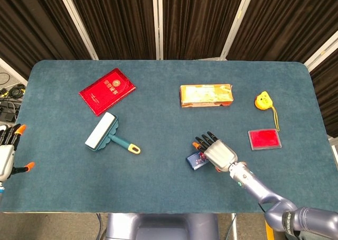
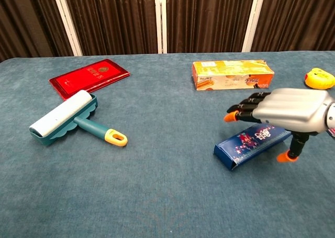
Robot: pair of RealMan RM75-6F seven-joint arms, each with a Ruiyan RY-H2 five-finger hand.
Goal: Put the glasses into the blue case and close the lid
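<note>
The blue case (image 2: 250,144) with a floral print lies on the table right of centre, lid down; in the head view only the left end of the blue case (image 1: 195,160) shows. No glasses are visible anywhere. My right hand (image 2: 290,109) hovers flat over the case's right end with its fingers stretched out and its thumb hanging down at the near side, holding nothing. From above, the right hand (image 1: 218,153) covers most of the case. My left hand (image 1: 7,154) hangs at the table's far left edge, fingers apart and holding nothing.
A teal lint roller (image 2: 68,117) with a yellow-tipped handle lies at the left, a red booklet (image 2: 89,77) behind it. An orange box (image 2: 232,74) sits behind the case. A yellow tape measure (image 1: 262,101) and a flat red item (image 1: 264,138) lie to the right.
</note>
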